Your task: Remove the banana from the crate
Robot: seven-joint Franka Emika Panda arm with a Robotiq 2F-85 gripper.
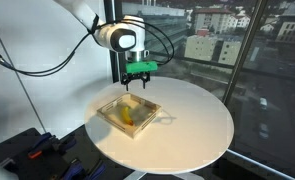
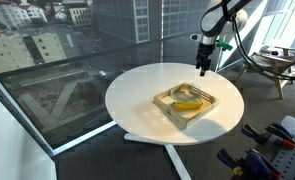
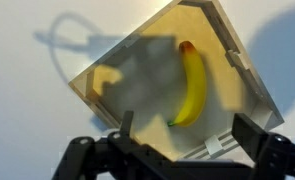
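A small curved yellow banana [image 3: 191, 88] lies on the flat base of a shallow light-wood crate [image 3: 107, 70], seen from above in the wrist view. The crate [image 1: 114, 103] sits on a round white table in both exterior views, with the banana [image 2: 191, 104] inside it. My gripper [image 3: 185, 128] hangs open well above the crate, its two dark fingers [image 3: 249, 130] spread wide with nothing between them. In an exterior view the gripper [image 1: 139, 80] hovers over the crate's far side.
The round white table [image 1: 197, 120] stands next to tall windows. Dark equipment with blue and orange parts [image 1: 32, 150] lies on the edge of a worktop beside the table. A wooden chair [image 2: 277, 65] stands behind the table.
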